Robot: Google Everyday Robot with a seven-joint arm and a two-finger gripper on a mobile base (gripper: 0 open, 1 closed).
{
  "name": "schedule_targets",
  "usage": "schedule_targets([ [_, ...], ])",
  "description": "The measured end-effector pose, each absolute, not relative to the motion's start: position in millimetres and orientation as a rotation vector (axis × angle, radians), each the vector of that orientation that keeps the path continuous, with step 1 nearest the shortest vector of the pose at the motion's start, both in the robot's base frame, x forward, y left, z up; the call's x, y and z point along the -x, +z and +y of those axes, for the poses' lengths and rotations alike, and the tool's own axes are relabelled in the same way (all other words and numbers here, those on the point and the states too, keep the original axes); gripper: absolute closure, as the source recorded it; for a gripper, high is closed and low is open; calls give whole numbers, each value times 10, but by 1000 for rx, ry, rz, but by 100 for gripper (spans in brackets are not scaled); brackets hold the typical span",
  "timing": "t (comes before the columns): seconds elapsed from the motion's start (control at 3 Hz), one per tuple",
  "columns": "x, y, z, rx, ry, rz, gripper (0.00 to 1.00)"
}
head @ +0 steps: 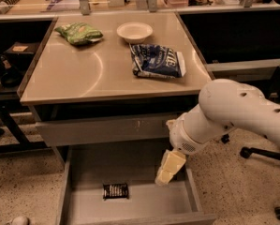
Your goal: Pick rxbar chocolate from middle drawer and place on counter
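We see the tool (169, 168) poised over the right side of the open drawer (153, 201). The chocolate bar (115, 191) lies flat on the drawer floor, left of the tool and apart from it. We cannot tell how far the tool is open.

counter (83, 78) top glossy, smooth tan with glare; middle drawer (149, 206) matt grey metal. rxbar chocolate (115, 191) wrapper black, slight sheen. claw (164, 176) pale matt plastic, over drawer's right side; arm shell (233, 107) smooth white plastic.

Tool (166, 174) hangs over middle drawer (146, 206) near rxbar chocolate (115, 191).
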State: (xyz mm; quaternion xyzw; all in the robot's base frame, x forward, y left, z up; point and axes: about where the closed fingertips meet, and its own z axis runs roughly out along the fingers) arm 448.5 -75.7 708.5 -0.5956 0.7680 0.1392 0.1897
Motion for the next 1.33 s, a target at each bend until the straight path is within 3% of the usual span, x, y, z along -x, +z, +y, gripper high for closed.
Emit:
schedule_targets([
  [1.0,-4592,6133,3,1648,586,2056,0],
  [1.33,-4596,6109,12,1645,590,2057,0],
])
